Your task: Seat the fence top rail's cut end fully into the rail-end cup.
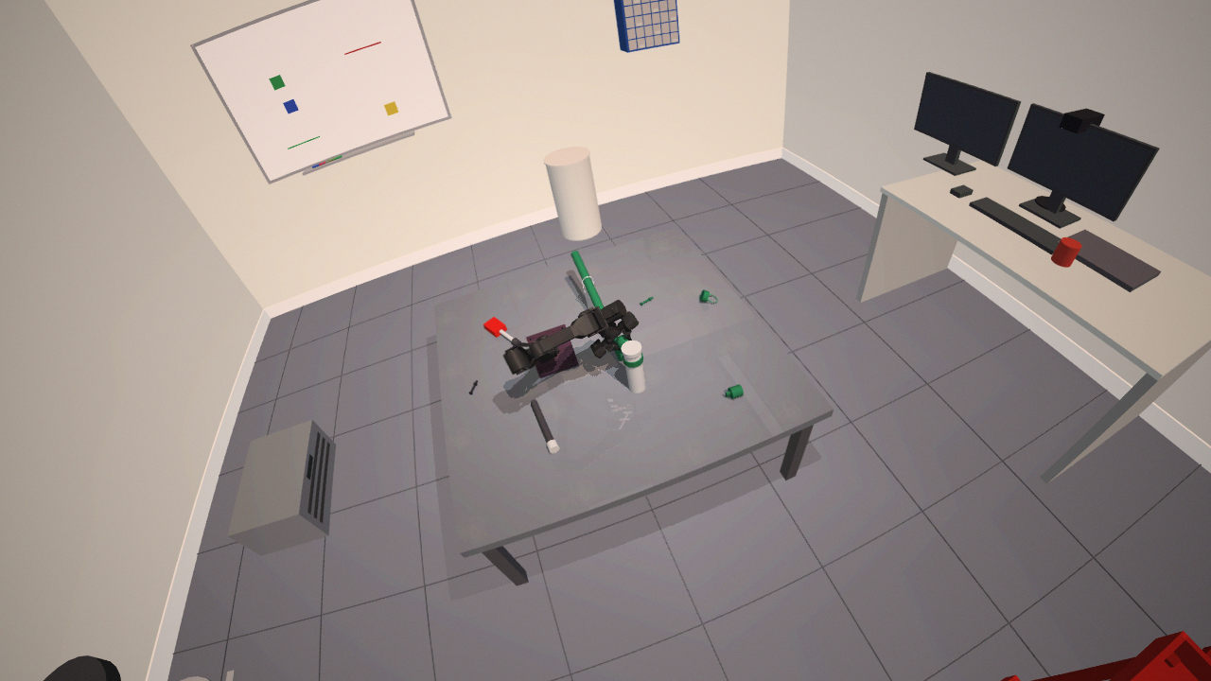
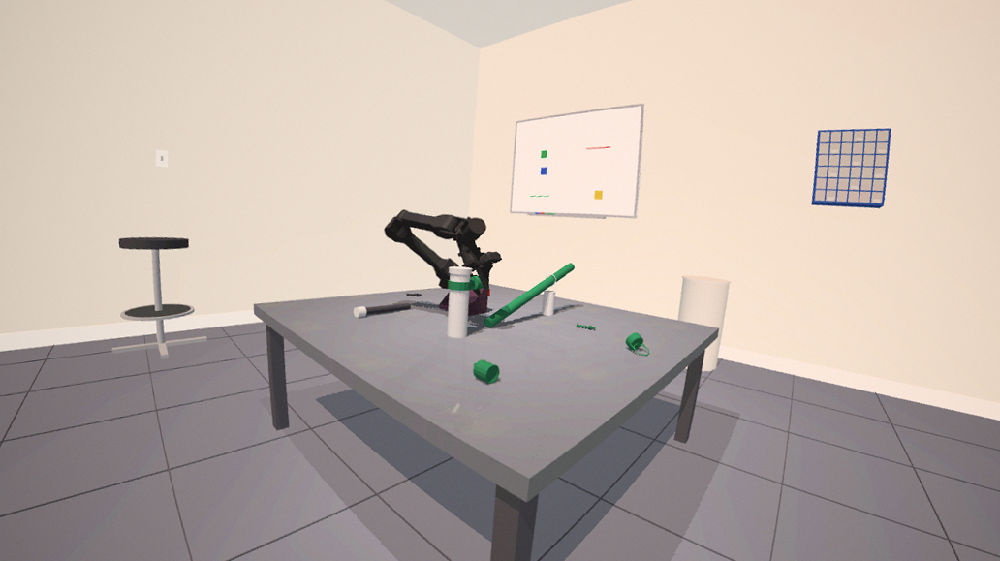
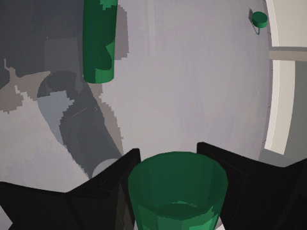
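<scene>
Gripping the green rail-end cup [image 3: 176, 204], the gripper [image 3: 171, 200] has its two black fingers pressed against opposite sides of the cup wall, the cup's open mouth facing the wrist camera. The cup sits just beside the big white post [image 2: 458, 302], at the level of the green brace band [image 2: 459, 284], which rings the post near its top, just under the white post cap [image 1: 631, 348].

The green top rail [image 2: 527, 294] lies tilted: its low cut end rests on the table [image 2: 557, 410] just beside the foot of the post, and its far end rises away from the post. In the wrist view the cut end [image 3: 98, 76] stands apart from the cup and is not inside it. A short white post [image 2: 548, 302] stands under the rail on the side away from the big post; whether the loop cap is on it cannot be made out.

Farther from the post, toward the table's near edge, lie two loose green fittings [image 2: 485, 371] [image 2: 634, 341] and a small green bolt [image 2: 585, 326]. On the post's other side lies a dark rod with a white tip [image 2: 382, 307]
</scene>
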Robot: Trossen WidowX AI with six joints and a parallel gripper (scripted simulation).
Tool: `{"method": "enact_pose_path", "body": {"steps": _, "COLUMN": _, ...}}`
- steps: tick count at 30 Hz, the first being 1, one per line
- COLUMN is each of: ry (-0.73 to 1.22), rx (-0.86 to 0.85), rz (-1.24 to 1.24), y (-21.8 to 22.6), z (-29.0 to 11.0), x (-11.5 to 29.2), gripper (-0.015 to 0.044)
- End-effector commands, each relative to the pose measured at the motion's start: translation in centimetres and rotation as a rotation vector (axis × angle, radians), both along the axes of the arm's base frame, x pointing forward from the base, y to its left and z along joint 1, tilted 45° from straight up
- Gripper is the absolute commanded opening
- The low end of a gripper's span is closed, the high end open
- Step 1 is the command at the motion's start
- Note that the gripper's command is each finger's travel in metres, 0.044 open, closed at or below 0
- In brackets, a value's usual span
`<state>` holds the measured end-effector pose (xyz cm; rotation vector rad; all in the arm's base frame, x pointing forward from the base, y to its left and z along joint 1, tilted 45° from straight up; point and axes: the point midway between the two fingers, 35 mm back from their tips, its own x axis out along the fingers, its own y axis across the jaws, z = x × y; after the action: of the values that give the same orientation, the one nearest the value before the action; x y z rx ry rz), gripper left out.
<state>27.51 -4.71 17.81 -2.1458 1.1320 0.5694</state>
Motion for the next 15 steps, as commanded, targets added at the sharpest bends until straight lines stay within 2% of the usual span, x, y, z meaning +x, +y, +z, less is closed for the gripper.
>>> {"method": "enact_pose_path", "body": {"steps": 1, "ry": -0.023, "rx": 0.004, "rz": -0.022, "y": 0.04, "z": -0.02, "x": 0.33, "gripper": 0.0}}
{"method": "enact_pose_path", "body": {"steps": 15, "ry": -0.019, "rx": 0.003, "rz": -0.018, "y": 0.04, "z": -0.02, "x": 0.29, "gripper": 0.0}}
